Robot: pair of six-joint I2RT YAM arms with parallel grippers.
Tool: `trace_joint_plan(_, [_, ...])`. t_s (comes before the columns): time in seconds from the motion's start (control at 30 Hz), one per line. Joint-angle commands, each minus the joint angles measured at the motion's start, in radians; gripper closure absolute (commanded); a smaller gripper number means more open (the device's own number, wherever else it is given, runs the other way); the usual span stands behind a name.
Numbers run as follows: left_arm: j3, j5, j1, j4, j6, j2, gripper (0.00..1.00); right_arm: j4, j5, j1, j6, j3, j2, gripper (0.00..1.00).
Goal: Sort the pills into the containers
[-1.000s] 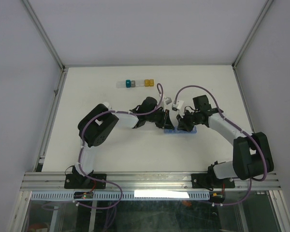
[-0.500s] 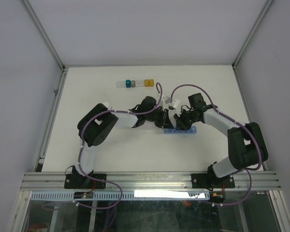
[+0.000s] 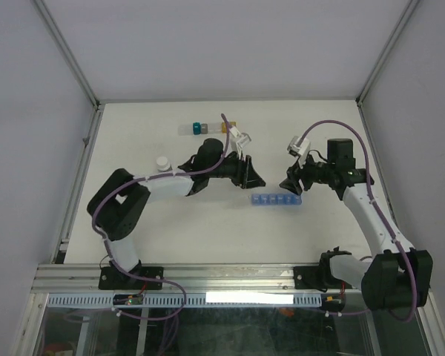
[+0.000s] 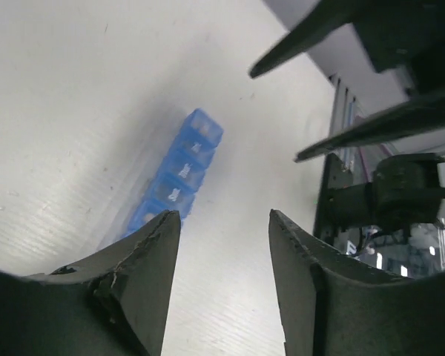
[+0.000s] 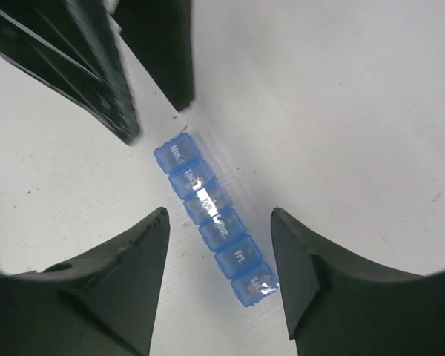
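Observation:
The containers (image 3: 274, 200) are a blue translucent strip of lidded compartments lying flat on the white table, also seen in the left wrist view (image 4: 179, 178) and the right wrist view (image 5: 215, 219). No pills show through the lid of either end compartment. My left gripper (image 3: 254, 178) hangs open and empty just left of and behind the strip (image 4: 224, 219). My right gripper (image 3: 289, 184) is open and empty above the strip's right end (image 5: 219, 213). A small white-capped bottle (image 3: 162, 162) stands by the left forearm; its contents cannot be made out.
A row of teal, grey and yellow cubes (image 3: 208, 127) lies at the back of the table, partly behind the left arm's cable. Grey walls with metal rails border the table on the left, back and right.
Both grippers have opened and drawn away from the blue strip, the left one to the left and back, the right one to the right. The strip stays flat on the table.

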Motion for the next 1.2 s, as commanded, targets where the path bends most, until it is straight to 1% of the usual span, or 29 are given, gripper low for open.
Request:
trace_joint_plan(0.0, [-0.114,-0.091,0.024,0.153,0.075,-0.266,0.42,0.022,-0.053,-0.069,0.04,0.03,-0.127,0.34])
trace_joint_plan(0.1, [-0.206,-0.164,0.03,0.17,0.145,-0.443,0.21,0.08,-0.043,-0.115,0.144,0.059,-0.215,0.17])
trace_joint_plan(0.17, [-0.25,-0.204,0.031,0.158,0.192,-0.564,0.05,0.138,0.028,-0.124,0.271,0.095,-0.255,0.03])
trace_joint_plan(0.2, [-0.265,-0.231,0.031,0.146,0.208,-0.622,0.01,0.137,0.072,-0.125,0.338,0.138,-0.251,0.01])
trace_joint_plan(0.27, [-0.281,-0.294,0.035,0.09,0.215,-0.751,0.01,0.098,0.122,-0.125,0.415,0.261,-0.236,0.01])
trace_joint_plan(0.37, [-0.268,-0.39,0.037,-0.027,0.215,-0.896,0.01,0.043,0.089,-0.125,0.432,0.388,-0.254,0.01])
trace_joint_plan(0.43, [-0.225,-0.431,0.038,-0.119,0.215,-0.968,0.01,-0.003,0.061,-0.125,0.458,0.478,-0.251,0.01])
trace_joint_plan(0.53, [-0.15,-0.438,0.038,-0.241,0.21,-1.038,0.01,-0.006,0.08,-0.124,0.601,0.55,-0.265,0.01])
trace_joint_plan(0.6, [-0.105,-0.425,0.038,-0.299,0.203,-1.067,0.01,-0.003,0.138,-0.126,0.699,0.58,-0.274,0.01])
trace_joint_plan(0.77, [-0.01,-0.413,0.037,-0.427,0.204,-1.109,0.01,-0.033,0.221,-0.123,0.802,0.647,-0.286,0.01])
trace_joint_plan(0.97, [0.03,-0.418,0.038,-0.49,0.206,-1.135,0.01,-0.053,0.203,-0.124,0.789,0.677,-0.283,0.01])
trace_joint_plan(1.17, [0.04,-0.442,0.038,-0.533,0.222,-1.148,0.01,-0.039,0.195,-0.124,0.753,0.645,-0.282,0.01])
